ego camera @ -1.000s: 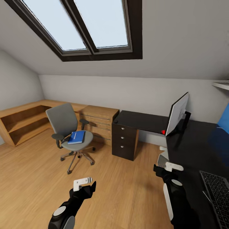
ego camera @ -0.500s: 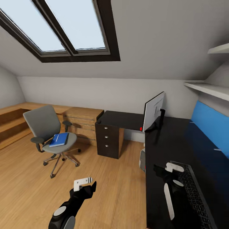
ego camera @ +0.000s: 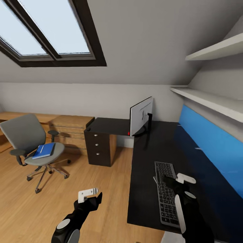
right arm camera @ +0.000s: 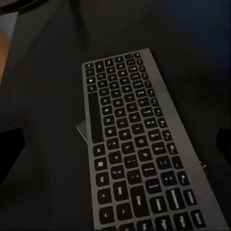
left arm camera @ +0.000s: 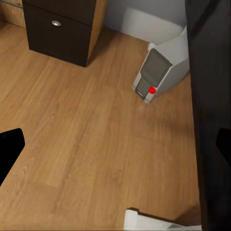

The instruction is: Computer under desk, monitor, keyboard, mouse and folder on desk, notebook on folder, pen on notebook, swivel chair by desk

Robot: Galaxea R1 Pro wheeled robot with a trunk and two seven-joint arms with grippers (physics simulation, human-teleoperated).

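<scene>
Remaining: blue folder (ego camera: pixel 44 150) on grey swivel chair (ego camera: pixel 25 140), frame left | done: white monitor (ego camera: pixel 141 115), dark keyboard (ego camera: pixel 166 191) on black desk (ego camera: pixel 148 162) | left gripper (ego camera: pixel 90 194), right gripper (ego camera: pixel 179 179) both empty, spread unclear

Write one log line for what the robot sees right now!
phase: facing desk | keyboard on desk | monitor on desk | folder on swivel chair | computer on floor | grippers empty

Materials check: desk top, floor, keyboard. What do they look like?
Desk: a black, matte surface, likely laminate or painted board; no grain shows. Floor: warm wood planks, with visible grain and seams, slight sheen. Keyboard: grey frame that looks like brushed metal or plastic, dark keys with pale legends. These are simulator renders, so this is appearance only.
</scene>
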